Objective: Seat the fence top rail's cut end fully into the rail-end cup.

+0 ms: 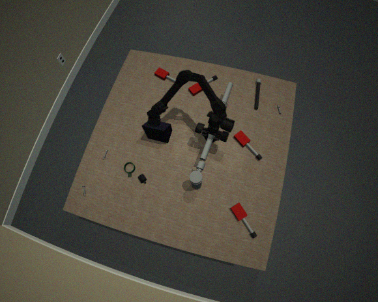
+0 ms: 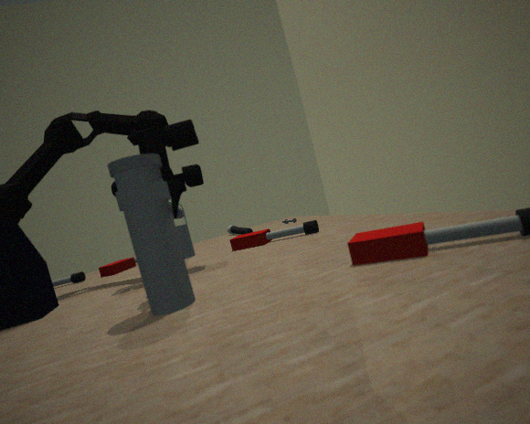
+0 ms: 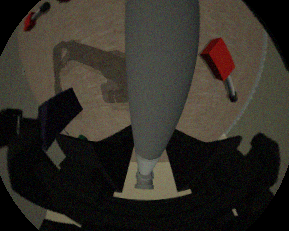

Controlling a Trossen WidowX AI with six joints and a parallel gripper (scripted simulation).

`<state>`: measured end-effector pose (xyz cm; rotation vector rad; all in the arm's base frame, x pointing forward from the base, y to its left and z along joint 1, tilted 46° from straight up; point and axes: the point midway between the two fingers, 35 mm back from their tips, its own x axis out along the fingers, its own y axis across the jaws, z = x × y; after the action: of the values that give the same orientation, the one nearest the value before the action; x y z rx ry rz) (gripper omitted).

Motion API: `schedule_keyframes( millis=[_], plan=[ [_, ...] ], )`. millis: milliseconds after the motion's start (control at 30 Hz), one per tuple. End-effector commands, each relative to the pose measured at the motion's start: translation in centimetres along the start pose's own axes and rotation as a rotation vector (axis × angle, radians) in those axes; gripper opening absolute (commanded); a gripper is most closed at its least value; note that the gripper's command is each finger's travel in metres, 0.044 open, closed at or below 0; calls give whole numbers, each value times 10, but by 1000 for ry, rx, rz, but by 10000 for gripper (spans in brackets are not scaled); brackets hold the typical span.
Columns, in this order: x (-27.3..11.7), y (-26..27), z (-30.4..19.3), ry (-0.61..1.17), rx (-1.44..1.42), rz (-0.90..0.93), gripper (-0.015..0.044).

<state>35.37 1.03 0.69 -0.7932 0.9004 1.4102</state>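
Note:
The grey rail [image 1: 207, 148] [image 3: 162, 64] runs from the upper right down toward the big post [image 2: 161, 265]. My gripper [image 1: 212, 136] [image 3: 148, 126] is shut on the rail, partway along it. The rail-end cup [image 1: 201, 165] [image 3: 144, 178] is on the post's near-rail side, in line with the rail. A seam shows where rail and cup meet; I cannot tell how far in the cut end is. The brace band [image 2: 140, 196] sits high, just below the post cap [image 1: 196, 176] [image 2: 135, 163]. The loop cap is mostly hidden by the arm.
Red-headed mallets [image 1: 242, 138] [image 1: 238, 211] [image 2: 389, 244] lie right of the rail and post; others lie near the arm's upper links. A dark rod [image 1: 257, 96] lies at the upper right. A green ring [image 1: 124, 168] and a small black part [image 1: 142, 178] lie left of the post.

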Motion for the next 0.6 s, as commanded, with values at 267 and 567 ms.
schedule_keyframes(
  millis=[267,567],
  plan=[
    [-7,-3,-12,8,5,-11,0],
    [0,-2,-21,2,-2,-4,0]
  ],
)
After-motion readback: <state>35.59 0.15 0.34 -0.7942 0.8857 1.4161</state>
